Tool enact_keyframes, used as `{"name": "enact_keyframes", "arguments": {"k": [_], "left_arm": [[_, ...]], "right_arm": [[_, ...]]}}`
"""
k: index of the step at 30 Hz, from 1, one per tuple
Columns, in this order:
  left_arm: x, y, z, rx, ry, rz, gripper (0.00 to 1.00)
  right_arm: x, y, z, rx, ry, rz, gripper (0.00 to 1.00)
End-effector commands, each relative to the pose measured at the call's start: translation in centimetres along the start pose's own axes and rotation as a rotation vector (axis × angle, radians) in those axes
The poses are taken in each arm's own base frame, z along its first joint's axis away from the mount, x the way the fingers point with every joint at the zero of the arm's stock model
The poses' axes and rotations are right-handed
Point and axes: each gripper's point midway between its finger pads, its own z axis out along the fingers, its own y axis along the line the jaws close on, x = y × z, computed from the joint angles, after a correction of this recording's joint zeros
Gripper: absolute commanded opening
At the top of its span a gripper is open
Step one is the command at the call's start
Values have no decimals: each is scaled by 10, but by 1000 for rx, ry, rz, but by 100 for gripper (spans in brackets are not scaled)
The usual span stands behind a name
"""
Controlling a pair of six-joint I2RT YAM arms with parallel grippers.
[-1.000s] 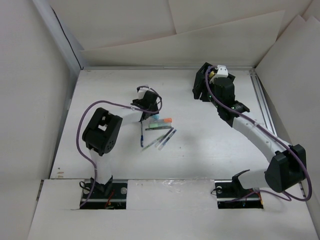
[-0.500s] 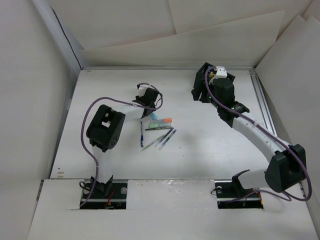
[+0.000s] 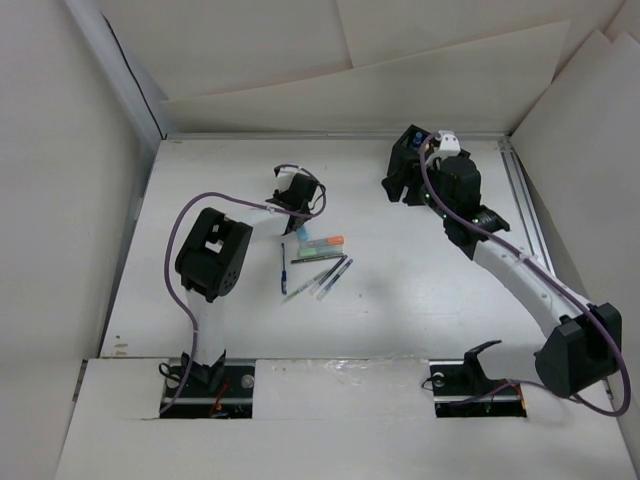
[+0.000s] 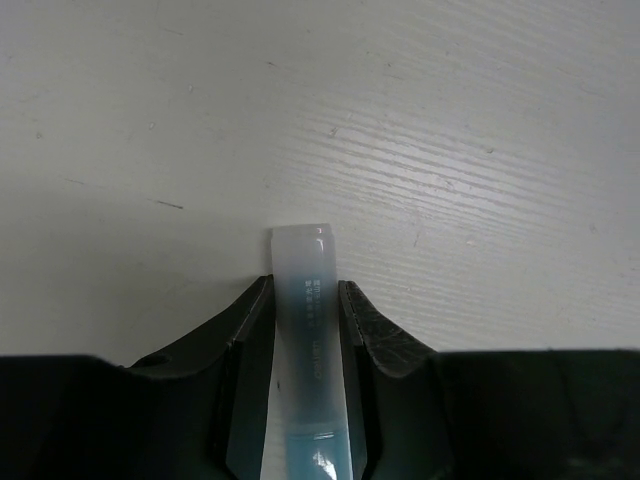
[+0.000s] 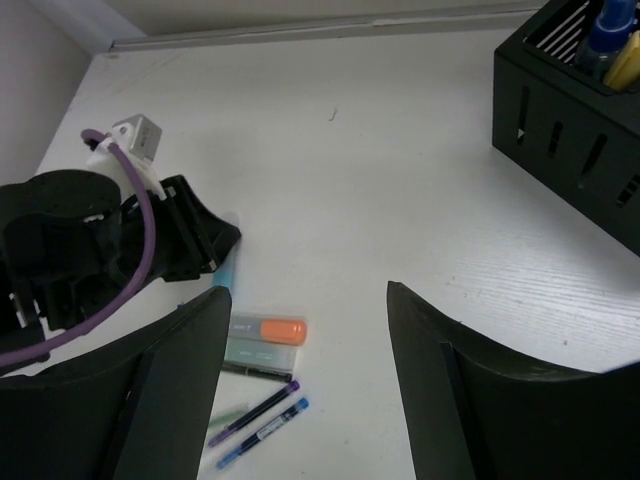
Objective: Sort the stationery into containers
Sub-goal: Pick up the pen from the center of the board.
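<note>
My left gripper [image 3: 298, 222] is shut on a teal marker with a frosted cap [image 4: 305, 320], whose tip is low over the table; it also shows in the right wrist view [image 5: 222, 272]. Just right of it lie a teal marker with an orange cap [image 5: 265, 329], a pale teal marker [image 5: 262, 353], a thin dark pen [image 5: 255, 372], two clear pens [image 5: 258, 420] and a thin green pen [image 3: 298, 290]. A blue pen [image 3: 284, 266] lies to their left. My right gripper [image 5: 310, 385] is open and empty, beside the black organiser [image 5: 570, 120], which holds a blue marker [image 5: 608, 25] and a yellow marker [image 5: 628, 62].
White walls enclose the table on the left, back and right. A metal rail [image 3: 525, 215] runs along the right side. The organiser [image 3: 408, 146] is mostly hidden by the right wrist in the top view.
My left gripper has drawn back a little toward the far side of the table with the marker between its fingers. The right arm has shifted slightly to the right.
</note>
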Motion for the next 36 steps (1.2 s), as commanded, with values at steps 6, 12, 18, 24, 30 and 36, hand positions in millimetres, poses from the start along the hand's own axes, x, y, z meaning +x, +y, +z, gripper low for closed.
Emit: {"name": "enact_keyframes", "arguments": {"k": [6,12,18,24,30,36], "left_arm": [[-49,-27,-46,159,-80,-92,6],[-84,-32,-93,285,-155,-159,6],[-75,-39,-130,476,-175,-149,6],[-45,-35,-165,655,-214,-39,6],[-31,-44,-198,776,-280,84,4],[-24,-48,-219,884,-292,142,3]], "right_arm": [[8,38,-23,-235,26,-13,71],[30,45,-22,-291,73,-14,71],[26,62,-18,-383,86,-11,61],[27,79,-8,-473,133,27,38],[43,103,8,-566,216,53,67],[61,130,17,-631,288,67,71]]}}
